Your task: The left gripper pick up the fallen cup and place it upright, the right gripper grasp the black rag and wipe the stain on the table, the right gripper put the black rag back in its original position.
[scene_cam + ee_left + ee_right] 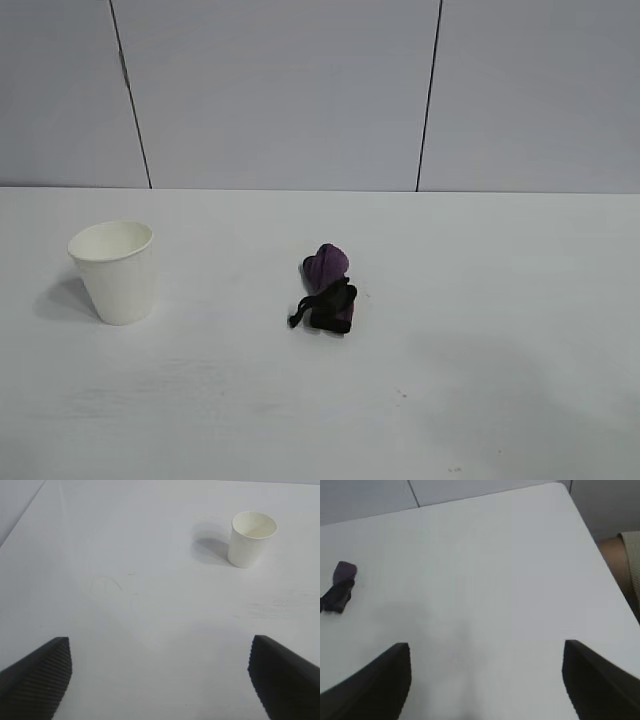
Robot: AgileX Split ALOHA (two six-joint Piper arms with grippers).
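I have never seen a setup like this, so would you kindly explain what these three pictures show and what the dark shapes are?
This is a two-armed robot at a white table. One picture comes from an outside camera looking the same way as the arms, which are out of its shot. It shows a white paper cup standing upright and a small black and purple rag lying to its right, apart from it. I see no stain on the table.

The other two pictures come from cameras on the wrists. The dark wedges are gripper fingers. The left gripper looks towards the cup; the right gripper has the rag off to one side. Both are open and hold nothing.
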